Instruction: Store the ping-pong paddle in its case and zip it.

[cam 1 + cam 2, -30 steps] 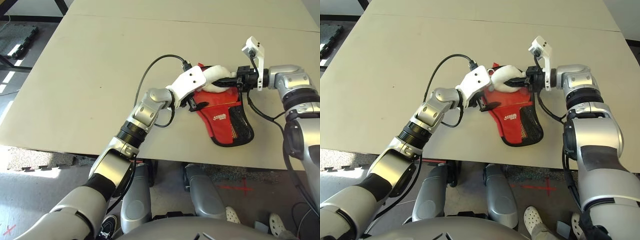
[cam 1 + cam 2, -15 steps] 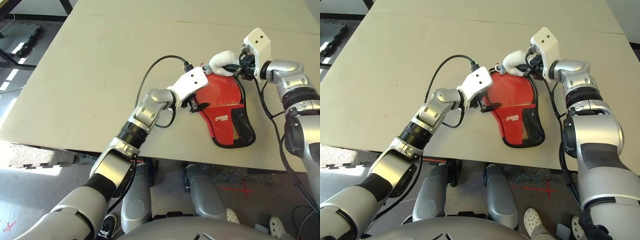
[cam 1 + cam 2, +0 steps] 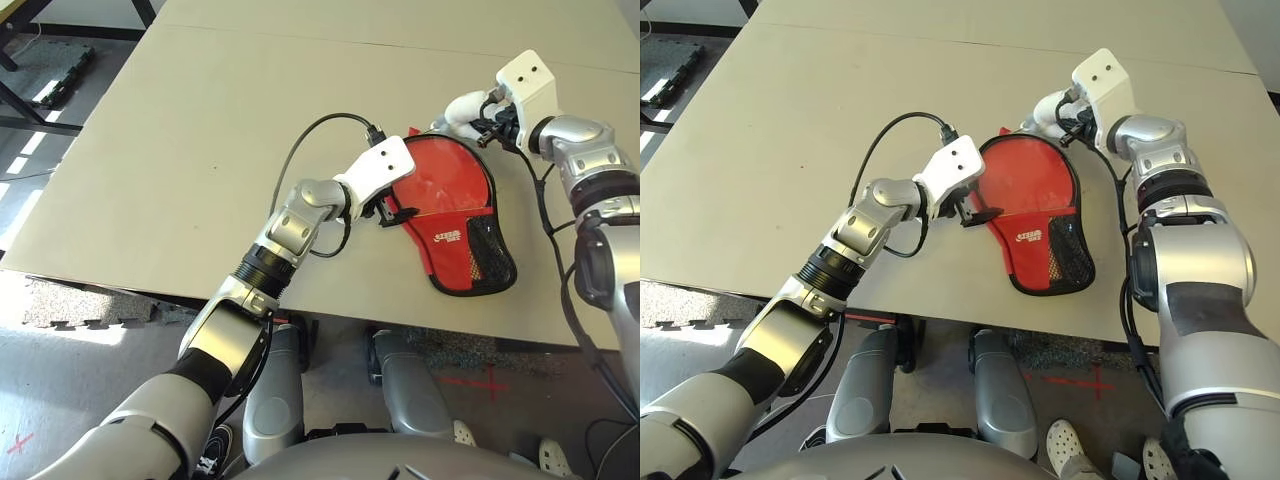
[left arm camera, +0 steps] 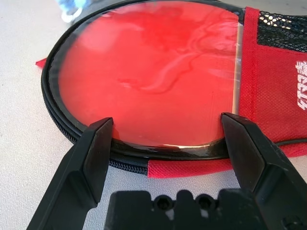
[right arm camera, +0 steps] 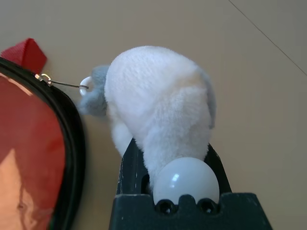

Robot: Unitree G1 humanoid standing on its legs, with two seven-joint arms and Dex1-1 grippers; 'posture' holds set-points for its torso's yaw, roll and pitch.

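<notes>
The red case (image 3: 450, 215) lies flat on the table, round end away from me, mesh pocket (image 3: 490, 250) and white logo at the near end. My left gripper (image 3: 393, 212) is open, and its fingers (image 4: 96, 143) straddle the black zipper edge of the round end (image 4: 158, 81), which has a glossy red face. My right gripper (image 3: 480, 110) is at the case's far right rim, shut on the fluffy white pompom (image 5: 158, 91). A thin link joins the pompom to the zipper pull (image 5: 45, 79). The paddle is hidden.
The beige table (image 3: 200, 120) stretches wide to the left and far side, with a seam (image 3: 300, 35) across the back. Its front edge (image 3: 330, 315) runs just below the case. A black cable (image 3: 310, 140) loops over my left wrist.
My right gripper has drawn the pompom from the middle of the case's far edge round to its far right rim. The round end now lies flat. The left gripper stays put.
</notes>
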